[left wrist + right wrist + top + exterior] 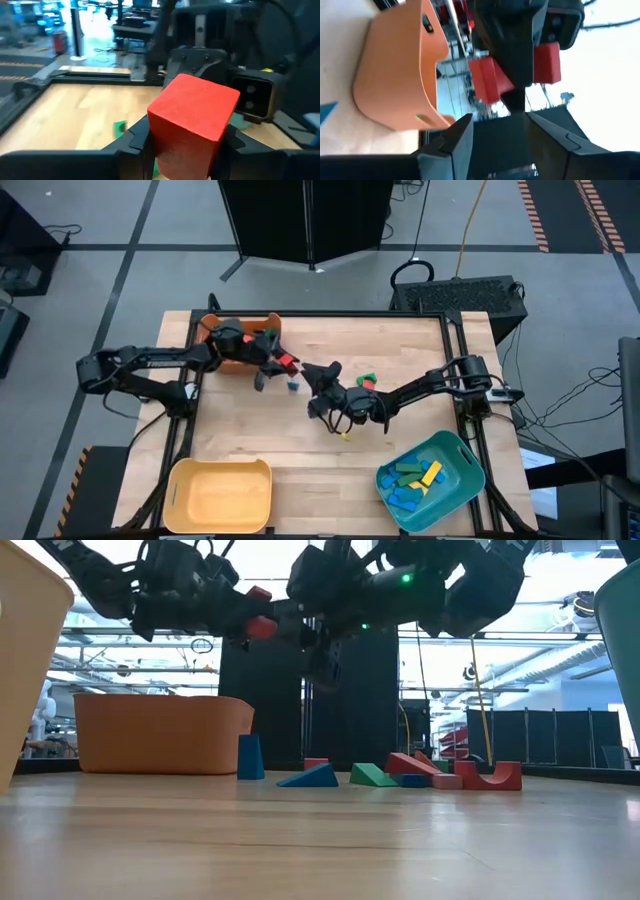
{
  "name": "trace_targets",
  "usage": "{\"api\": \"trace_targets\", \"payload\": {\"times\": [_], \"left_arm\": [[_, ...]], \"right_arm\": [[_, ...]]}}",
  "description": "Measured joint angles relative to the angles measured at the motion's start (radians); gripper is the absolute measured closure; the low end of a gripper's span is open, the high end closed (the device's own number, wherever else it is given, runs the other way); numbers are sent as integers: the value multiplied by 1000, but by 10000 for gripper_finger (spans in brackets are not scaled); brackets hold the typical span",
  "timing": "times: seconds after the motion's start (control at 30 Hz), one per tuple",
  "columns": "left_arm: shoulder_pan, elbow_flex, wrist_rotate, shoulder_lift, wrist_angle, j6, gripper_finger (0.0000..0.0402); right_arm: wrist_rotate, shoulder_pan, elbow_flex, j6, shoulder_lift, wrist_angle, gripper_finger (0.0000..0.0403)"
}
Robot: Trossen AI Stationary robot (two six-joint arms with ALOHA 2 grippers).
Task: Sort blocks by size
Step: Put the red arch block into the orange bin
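Observation:
A red block (pixel 195 115) hangs in the air over the table's middle, with my left gripper (pixel 283 363) shut on it. My right gripper (pixel 316 377) faces it from the table's right side, level. Its fingers (pixel 462 137) stand open just short of the block (pixel 487 80), with nothing between them. Loose blocks lie on the table below: a blue one standing upright (pixel 250 757), a blue wedge (pixel 310 777), a green wedge (pixel 372 775) and a red arch (pixel 490 776). My left gripper pinches the red block by two opposite side faces (pixel 162 142) between its two fingers. The fingers come level from the table's left side. The block is lifted well clear of the table, one corner edge toward the right gripper.
The orange bin (pixel 262 325) stands at the far left, right behind my left gripper. The yellow bin (pixel 220 495) is at the near left. The teal bin (pixel 455 455), holding several blocks, is at the near right.

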Motion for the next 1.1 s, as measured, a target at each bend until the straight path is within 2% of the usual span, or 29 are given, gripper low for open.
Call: {"api": "trace_targets", "payload": {"times": [0.07,0.17,0.27,0.4,0.53,0.67,0.8,0.93,1.1], "left_arm": [[14,0,-44,-20,-51,-2,279],[34,0,-170,-61,-151,-1,279],[55,0,-283,-105,-261,5,279],[79,0,-372,-161,-364,5,279],[98,0,-449,-209,-457,-1,279],[117,0,-542,-229,-536,-12,279],[141,0,-599,-227,-599,-42,278],[166,0,-622,-224,-663,-69,278],[203,0,-670,-224,-754,-144,278]], "right_arm": [[65,0,0,36,0,1,235],[158,1,0,41,-10,-10,235],[205,0,-1,66,-44,-59,241],[215,-4,-1,243,-114,-295,251],[198,-31,-1,532,-207,-637,255],[44,-77,-1,894,-314,-971,255],[-114,-129,-1,1173,-407,-1221,255],[-249,-173,-1,1370,-465,-1438,255],[-435,-223,-1,1497,-479,-1683,255]]}}
